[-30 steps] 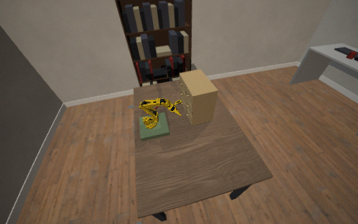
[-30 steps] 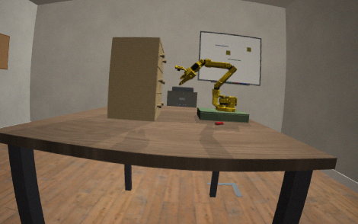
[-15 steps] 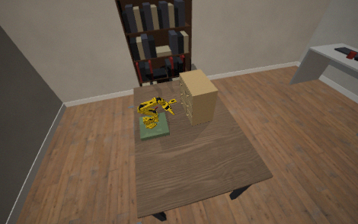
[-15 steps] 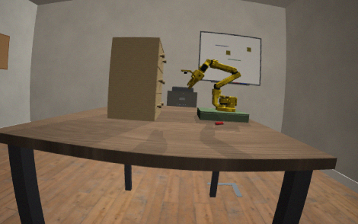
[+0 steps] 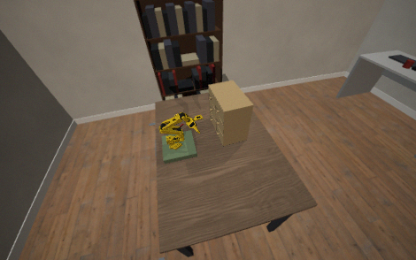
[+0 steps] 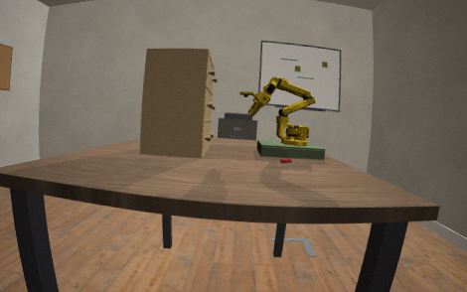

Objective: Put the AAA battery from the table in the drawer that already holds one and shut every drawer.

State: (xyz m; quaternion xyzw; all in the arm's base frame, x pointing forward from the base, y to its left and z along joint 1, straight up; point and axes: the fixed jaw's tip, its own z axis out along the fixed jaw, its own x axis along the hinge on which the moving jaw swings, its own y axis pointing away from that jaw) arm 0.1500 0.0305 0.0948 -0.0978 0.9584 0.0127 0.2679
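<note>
A small red AAA battery (image 6: 284, 160) lies on the table just in front of the arm's green base plate (image 6: 291, 149); I cannot make it out in the top view. The tan drawer cabinet (image 6: 176, 102) stands upright with its knobbed front (image 5: 216, 112) facing the arm, and all of its drawers look shut. My gripper (image 6: 249, 100) is held up in the air, level with the upper drawers and a short way from the cabinet front. It also shows in the top view (image 5: 198, 119). Its jaw is partly open and holds nothing.
A dark grey box (image 6: 237, 128) shows behind the table's far end in the exterior view. A bookshelf (image 5: 183, 44) stands beyond the table's other end. The table edges drop off on all sides.
</note>
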